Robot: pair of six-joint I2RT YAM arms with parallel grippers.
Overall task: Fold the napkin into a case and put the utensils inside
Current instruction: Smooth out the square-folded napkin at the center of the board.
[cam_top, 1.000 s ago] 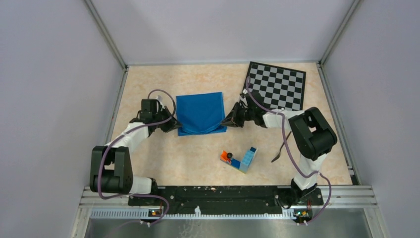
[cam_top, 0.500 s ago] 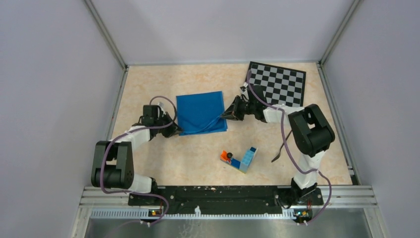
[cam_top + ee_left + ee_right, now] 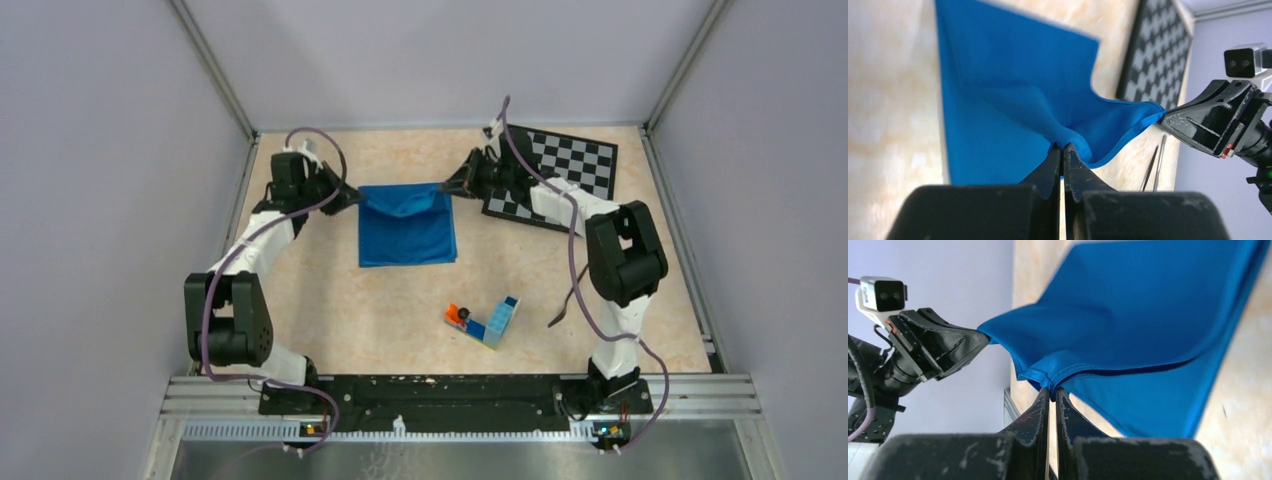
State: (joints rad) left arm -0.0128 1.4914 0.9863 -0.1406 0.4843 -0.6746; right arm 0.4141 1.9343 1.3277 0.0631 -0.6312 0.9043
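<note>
Looking down from above: got the blue napkin (image 3: 405, 235) lying a bit toward 10 o'clock from the middle of the table (image 3: 340, 300), doubled over, far edge lifted off the surface and sagging in the middle. Pinching its far-left corner, at about 11 o'clock of the cloth, with the left gripper (image 3: 356, 196), jaws pressed tight together on the fabric. Same deal at 1 o'clock with the right gripper (image 3: 449, 187), clamped shut on the far-right corner. Easy to confirm from both wrist cams: black tips squeezed onto a blue fold, opposite claw gripping the other end of the hem.

Over at 2 o'clock, got a chessboard (image 3: 575, 165), right arm reaching across its near-left corner. Down at 5 o'clock of the napkin, well apart from it, a toy-brick block (image 3: 497, 322) beside a small orange piece (image 3: 457, 315). Further out at 4 o'clock, a dark fork (image 3: 566, 300) flat on the table. From the left wrist cam, spotting two slim utensils (image 3: 1159, 160) side by side past the cloth; can't tell fork from knife there.
</note>
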